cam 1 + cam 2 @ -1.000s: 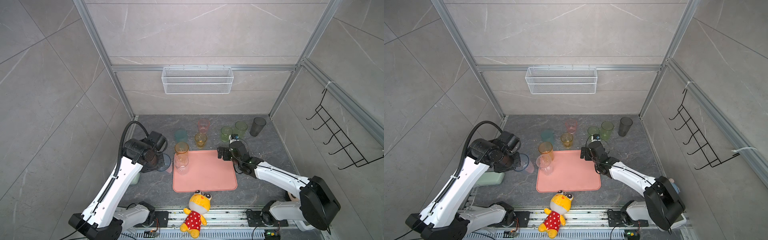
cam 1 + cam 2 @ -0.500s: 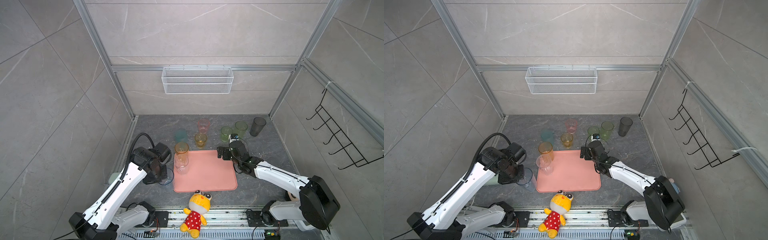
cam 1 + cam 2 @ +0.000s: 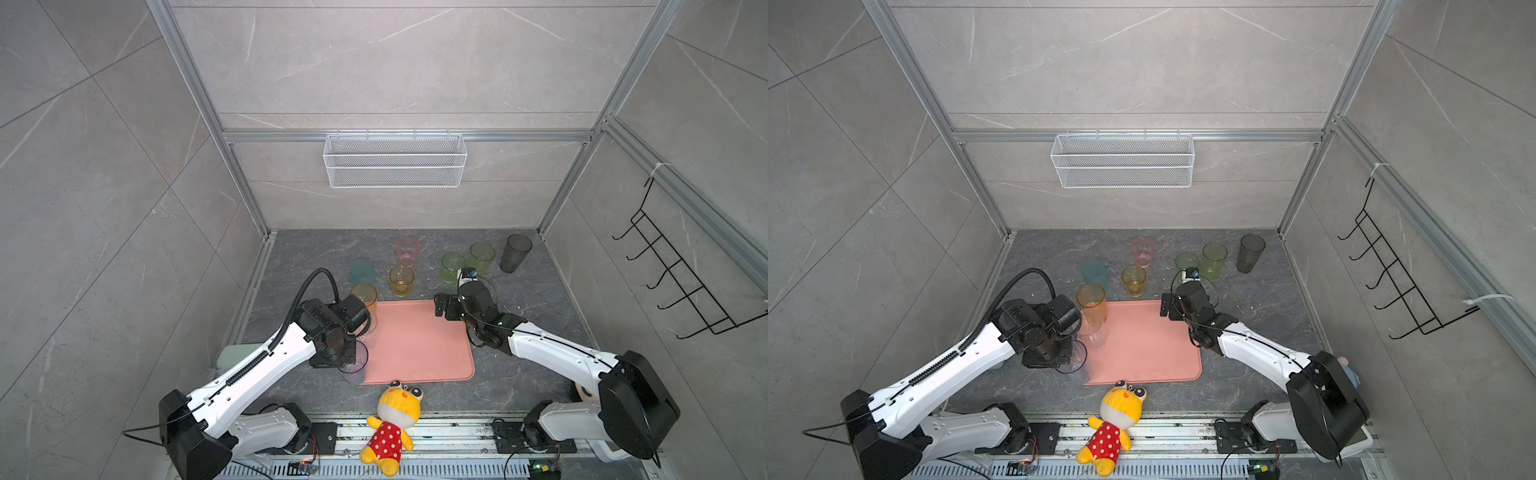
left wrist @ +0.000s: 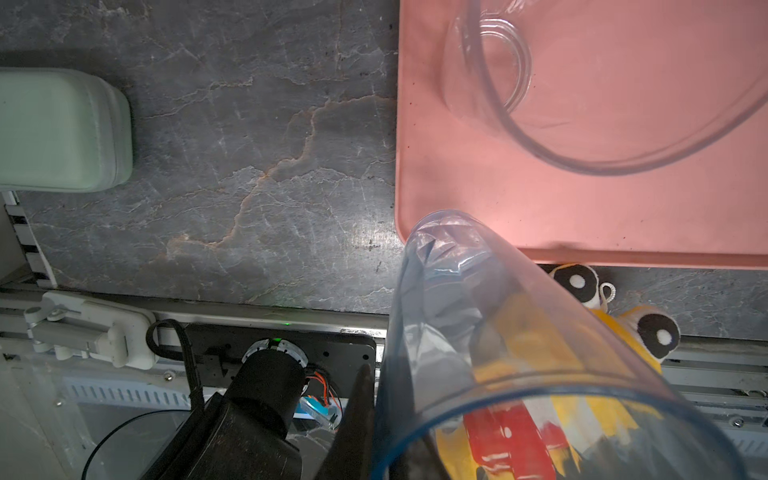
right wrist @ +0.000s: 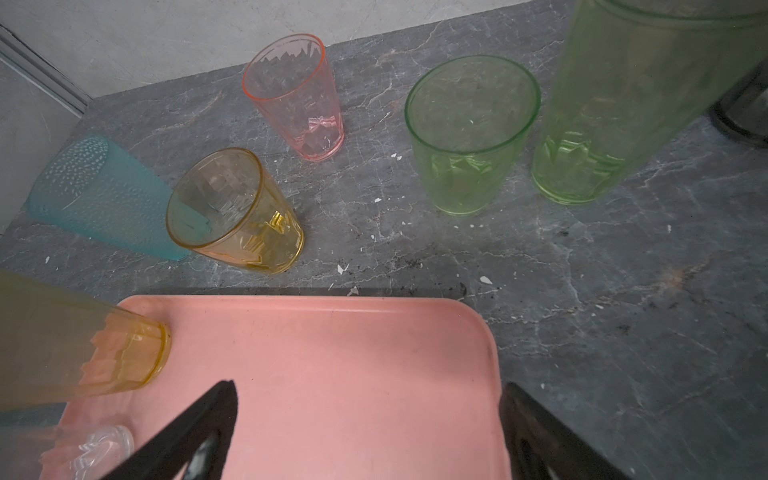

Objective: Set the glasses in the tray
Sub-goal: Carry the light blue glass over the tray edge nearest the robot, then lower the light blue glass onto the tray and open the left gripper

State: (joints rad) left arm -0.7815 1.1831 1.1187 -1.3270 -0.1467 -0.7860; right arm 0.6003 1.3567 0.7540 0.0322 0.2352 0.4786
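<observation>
Left wrist view: left gripper [image 4: 384, 432] clamped on rim of blue-tinted clear plastic tumbler [image 4: 478, 311], now swung to near corner of flat salmon-pink plastic tray [image 4: 582, 199] (set-down looks next); right gripper [image 5: 368, 390] apart, idle.

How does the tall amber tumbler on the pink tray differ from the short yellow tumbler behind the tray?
Height: the tall amber translucent tumbler is taller than the short yellow translucent tumbler.
Place: the amber one stands in a corner of the salmon-pink plastic tray; the yellow one stands on the grey table, outside the tray.
Both are upright, mouth up.
</observation>
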